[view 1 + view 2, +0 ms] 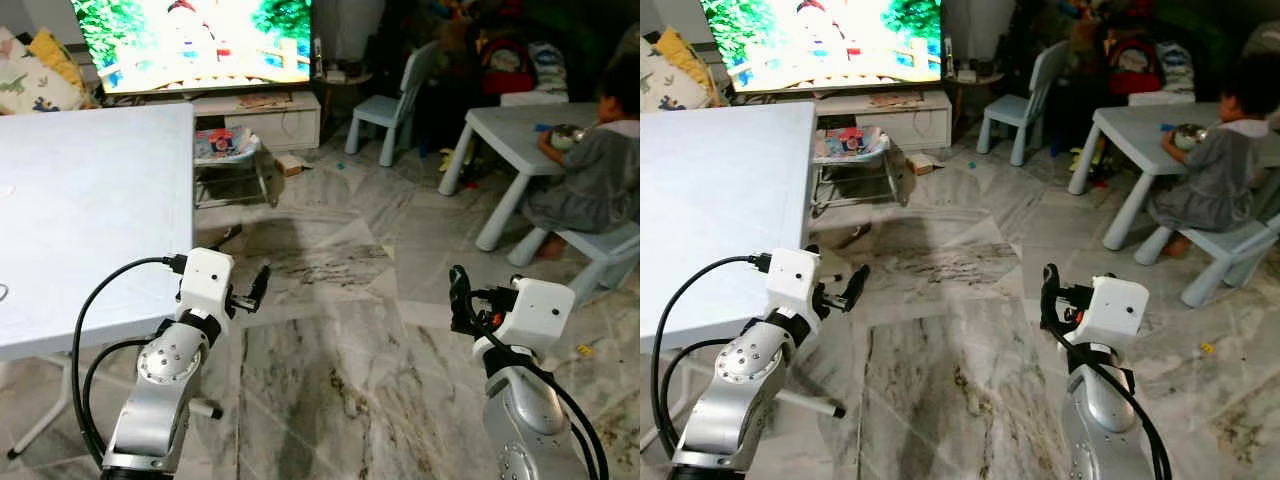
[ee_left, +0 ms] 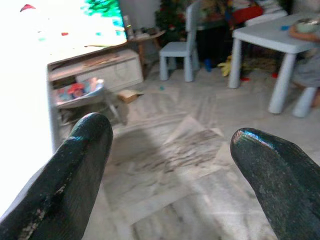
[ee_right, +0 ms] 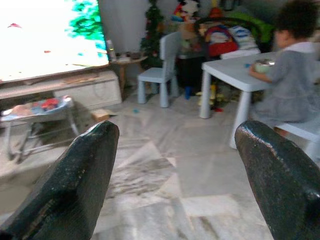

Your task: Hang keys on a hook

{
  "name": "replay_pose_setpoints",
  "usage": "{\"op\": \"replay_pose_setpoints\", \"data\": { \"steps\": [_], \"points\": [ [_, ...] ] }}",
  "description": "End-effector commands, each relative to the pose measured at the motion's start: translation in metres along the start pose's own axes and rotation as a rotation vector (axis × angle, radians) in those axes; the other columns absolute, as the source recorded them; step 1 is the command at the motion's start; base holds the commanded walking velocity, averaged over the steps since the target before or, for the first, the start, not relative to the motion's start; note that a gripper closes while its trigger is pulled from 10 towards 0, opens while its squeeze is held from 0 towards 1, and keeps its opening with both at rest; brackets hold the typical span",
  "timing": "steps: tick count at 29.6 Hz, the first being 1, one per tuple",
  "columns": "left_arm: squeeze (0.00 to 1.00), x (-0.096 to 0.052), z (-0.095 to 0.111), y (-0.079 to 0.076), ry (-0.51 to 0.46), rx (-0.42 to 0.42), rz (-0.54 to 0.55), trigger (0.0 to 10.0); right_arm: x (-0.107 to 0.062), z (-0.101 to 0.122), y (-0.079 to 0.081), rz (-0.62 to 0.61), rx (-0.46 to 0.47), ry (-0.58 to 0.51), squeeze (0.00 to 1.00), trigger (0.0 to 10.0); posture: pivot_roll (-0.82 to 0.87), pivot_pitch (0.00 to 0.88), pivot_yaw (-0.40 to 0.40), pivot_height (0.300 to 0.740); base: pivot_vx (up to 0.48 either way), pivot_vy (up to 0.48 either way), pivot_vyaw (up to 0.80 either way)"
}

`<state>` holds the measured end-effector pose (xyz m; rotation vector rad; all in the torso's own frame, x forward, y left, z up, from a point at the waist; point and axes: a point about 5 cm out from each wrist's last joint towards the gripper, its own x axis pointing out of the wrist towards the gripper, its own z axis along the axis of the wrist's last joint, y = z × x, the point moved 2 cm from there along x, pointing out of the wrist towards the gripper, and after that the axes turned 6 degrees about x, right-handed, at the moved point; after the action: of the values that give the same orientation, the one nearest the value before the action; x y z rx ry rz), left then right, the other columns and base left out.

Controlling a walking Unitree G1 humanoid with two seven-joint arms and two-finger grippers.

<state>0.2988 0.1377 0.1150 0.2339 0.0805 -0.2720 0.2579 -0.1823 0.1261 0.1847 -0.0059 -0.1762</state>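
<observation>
Marble floor (image 1: 330,330) is faced | left claw (image 1: 252,290) held spread beside white desk (image 1: 90,200) | right claw (image 1: 462,300) held spread, empty

Both eye views look forward and down from the robot's head over a marble floor (image 1: 330,330), the right eye's picture shifted slightly, so they share almost the whole room. Each takes in the white surface (image 1: 80,220) beside the left claw (image 1: 252,290) and the lit television (image 1: 195,40) far ahead. The left wrist view sits close behind its own fingers (image 2: 75,170), facing the television stand (image 2: 95,70) and a pale blue chair (image 2: 177,47). The right wrist view looks between the right claw (image 3: 175,165) fingers at that same chair (image 3: 160,70) and the small table (image 3: 235,75), where a seated person (image 3: 295,75) appears nearer.
</observation>
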Motion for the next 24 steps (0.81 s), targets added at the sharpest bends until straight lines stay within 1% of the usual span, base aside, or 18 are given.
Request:
{"op": "replay_pose_setpoints", "data": {
  "steps": [1,6,8,9,13,18,24],
  "points": [
    [0.00,0.001,0.001,-0.004,0.002,0.008,-0.023,10.0,0.000,0.000,-0.004,-0.016,0.001,-0.001,0.00,10.0,0.05,0.007,-0.042,0.740,0.000,0.480,0.00],
    [0.00,0.001,0.002,-0.004,0.005,0.031,-0.027,10.0,0.002,0.003,-0.005,-0.016,-0.012,-0.016,0.00,10.0,0.05,0.007,-0.042,0.740,0.000,0.480,0.00],
    [0.00,0.001,0.003,-0.004,-0.007,0.023,-0.022,10.0,0.002,0.004,-0.005,-0.015,-0.013,-0.020,0.00,10.0,0.05,0.004,-0.040,0.740,0.000,0.322,0.00],
    [0.00,0.001,0.005,-0.004,-0.021,0.044,-0.025,10.0,0.003,0.005,-0.005,-0.015,-0.014,-0.022,0.00,10.0,0.05,0.004,-0.040,0.740,0.000,0.000,0.00],
    [0.00,0.002,0.009,-0.006,-0.029,0.069,-0.036,10.0,0.004,0.005,-0.006,-0.015,-0.013,-0.024,0.00,10.0,0.06,0.002,-0.039,0.740,0.000,0.000,0.00],
    [0.00,0.005,0.012,-0.007,-0.037,0.076,-0.039,10.0,0.005,0.007,-0.004,-0.014,-0.012,-0.030,0.00,10.0,0.06,0.002,-0.037,0.740,0.000,0.000,0.00],
    [0.00,0.008,0.018,-0.009,-0.055,0.084,-0.048,10.0,0.008,0.009,-0.001,-0.008,-0.013,-0.042,0.00,10.0,0.06,0.017,-0.031,0.740,0.000,0.000,0.79]
  ]
}}
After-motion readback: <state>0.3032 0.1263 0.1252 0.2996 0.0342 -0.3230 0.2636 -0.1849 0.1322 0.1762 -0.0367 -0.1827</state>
